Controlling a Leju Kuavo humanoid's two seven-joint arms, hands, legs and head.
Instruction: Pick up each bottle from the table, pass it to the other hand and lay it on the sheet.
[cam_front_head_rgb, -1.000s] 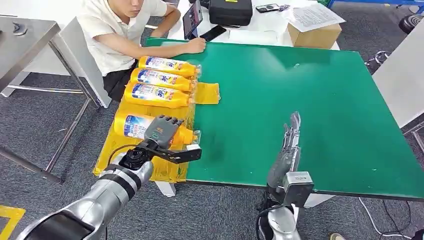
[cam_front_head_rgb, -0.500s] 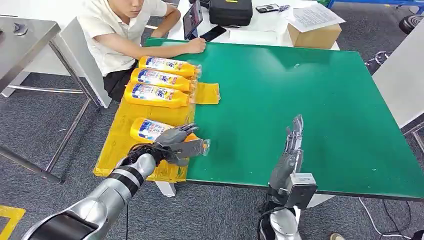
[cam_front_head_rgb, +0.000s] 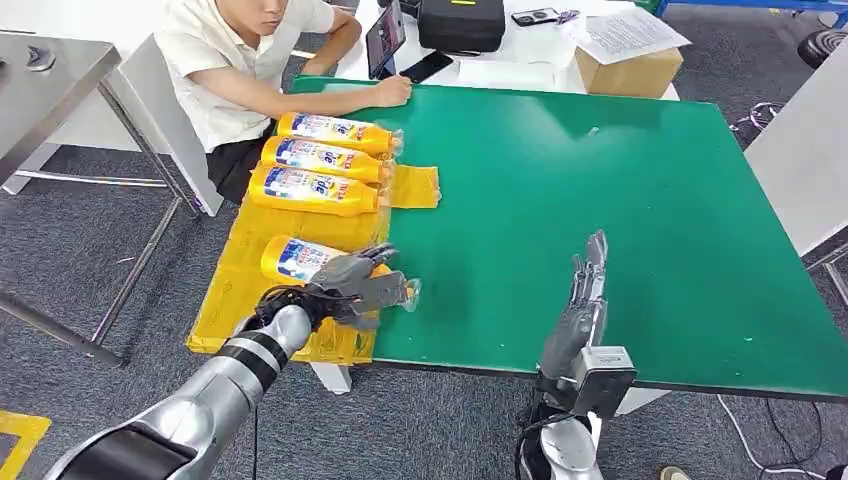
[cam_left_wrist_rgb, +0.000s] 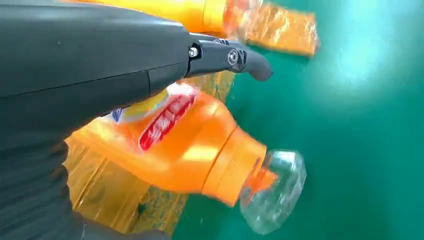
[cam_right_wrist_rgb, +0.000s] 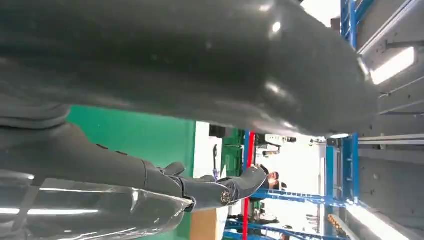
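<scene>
- Bottle (cam_front_head_rgb: 300, 259), orange with a clear cap, lies on its side on the yellow sheet (cam_front_head_rgb: 225, 300) at about 7 o'clock on the green table (cam_front_head_rgb: 620, 200), cap towards 3 o'clock.
- Left hand (cam_front_head_rgb: 360, 285) rests over its neck, fingers nearly straight.
- Right hand (cam_front_head_rgb: 583, 295) stands at 6 o'clock, fingers straight and apart, holding nothing.
- Three more bottles (cam_front_head_rgb: 320, 160) lie in a row at 10 o'clock.
- A person (cam_front_head_rgb: 250, 60) sits at 11 o'clock.

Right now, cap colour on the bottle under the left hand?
Clear cap, orange collar; left wrist view.
</scene>
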